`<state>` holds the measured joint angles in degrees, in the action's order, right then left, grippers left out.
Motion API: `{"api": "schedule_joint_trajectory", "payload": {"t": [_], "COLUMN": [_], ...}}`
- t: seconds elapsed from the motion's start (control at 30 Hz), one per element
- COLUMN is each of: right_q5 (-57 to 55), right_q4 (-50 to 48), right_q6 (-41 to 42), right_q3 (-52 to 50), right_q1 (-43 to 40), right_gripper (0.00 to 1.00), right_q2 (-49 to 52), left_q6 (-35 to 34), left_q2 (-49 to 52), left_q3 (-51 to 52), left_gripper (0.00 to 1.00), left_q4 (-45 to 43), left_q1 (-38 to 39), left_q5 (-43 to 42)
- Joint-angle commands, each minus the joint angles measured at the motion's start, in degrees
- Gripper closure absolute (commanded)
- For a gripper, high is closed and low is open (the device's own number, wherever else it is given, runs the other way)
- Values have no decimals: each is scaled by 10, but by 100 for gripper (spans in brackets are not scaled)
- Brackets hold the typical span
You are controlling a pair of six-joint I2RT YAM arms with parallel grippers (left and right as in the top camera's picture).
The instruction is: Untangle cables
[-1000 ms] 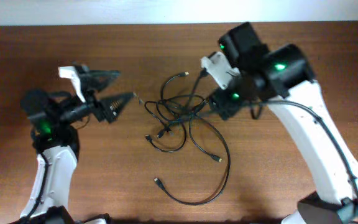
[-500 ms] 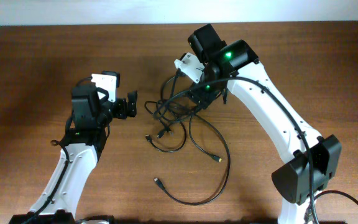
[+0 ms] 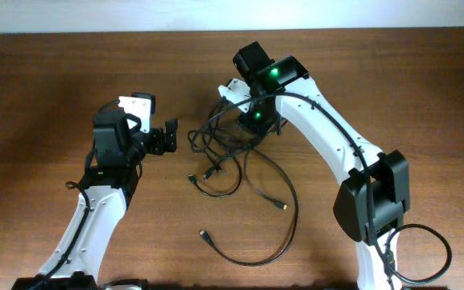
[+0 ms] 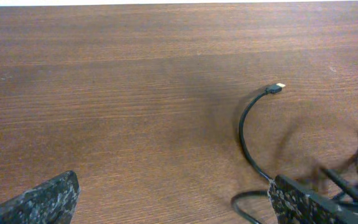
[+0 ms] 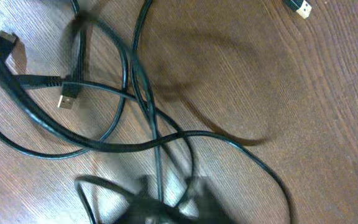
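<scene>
The cables (image 3: 230, 149) lie as a black tangle on the middle of the wooden table (image 3: 393, 89). One long loop (image 3: 288, 217) trails toward the front and ends in a plug (image 3: 202, 234). My right gripper (image 3: 253, 122) is above the far side of the tangle. In the right wrist view its blurred fingers (image 5: 169, 194) are closing, and a thin strand (image 5: 156, 158) runs straight in between them. My left gripper (image 3: 170, 135) hovers just left of the tangle, open and empty (image 4: 173, 202). A cable end with a pale plug (image 4: 279, 87) curves in front of it.
The table's back edge meets a white wall (image 3: 216, 14). Loose plug ends lie near the front of the tangle (image 3: 280, 206) and at its left (image 3: 192, 178). The right arm's white links (image 3: 329, 137) stretch over the table's right half.
My right gripper has moved left above the tangle and is closing there. My left arm swung to face the tangle, then stayed still and open.
</scene>
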<state>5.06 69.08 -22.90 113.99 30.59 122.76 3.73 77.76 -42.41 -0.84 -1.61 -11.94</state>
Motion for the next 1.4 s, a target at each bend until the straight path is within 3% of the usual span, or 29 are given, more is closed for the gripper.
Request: {"api": "schedule_joint_trajectory", "payload": {"t": [0.0,0.17,0.3,0.37,0.47,0.6,0.7,0.77,0.83,0.97,1.0,1.07,1.17,1.23,1.27,1.3,1.37], "right_q5": [17,35,44,118,175,175,175,174,172,-21,-28,2,139,139,71,-83,-248], "right_q4": [4,51,162,175,172,231,254,235,188,2,-28,-36,-50,-56,-56,-55,-59], "right_q6": [42,150,163,159,146,159,159,140,122,144,161,195,219,219,219,261,268], "right_q3": [1,59,354,485,584,570,538,518,518,518,518,518,518,520,520,520,520], "right_q1": [6,6,7,10,10,10,10,9,9,4,-12,-55,-111,-116,-116,-116,-116], "right_gripper": [96,96,96,96,96,96,96,96,96,96,96,96,96,96,96,96,96], "right_q2": [3,-51,-169,-214,-263,-255,-207,-149,-108,-58,-35,5,28,13,-3,-22,-64], "left_q6": [11,11,11,11,11,12,102,127,127,162,162,162,187,187,176,135,134], "left_q2": [-3,-3,-3,-3,-3,-3,-3,-3,-3,-3,-3,-3,24,63,84,97,98], "left_q3": [1,1,1,1,1,1,1,1,1,1,1,1,1,1,1,1,1], "left_gripper": [1,1,1,1,1,4,5,5,3,2,3,3,2,6,9,5,2], "left_q4": [-1,3,29,54,89,95,93,91,91,135,136,136,131,116,107,95,86], "left_q1": [1,1,1,1,1,1,1,5,21,116,148,169,189,193,193,191,189], "left_q5": [2,2,-87,-100,-139,-291,-514,-612,-603,-423,-338,-266,-198,-136,-73,-16,9]}}
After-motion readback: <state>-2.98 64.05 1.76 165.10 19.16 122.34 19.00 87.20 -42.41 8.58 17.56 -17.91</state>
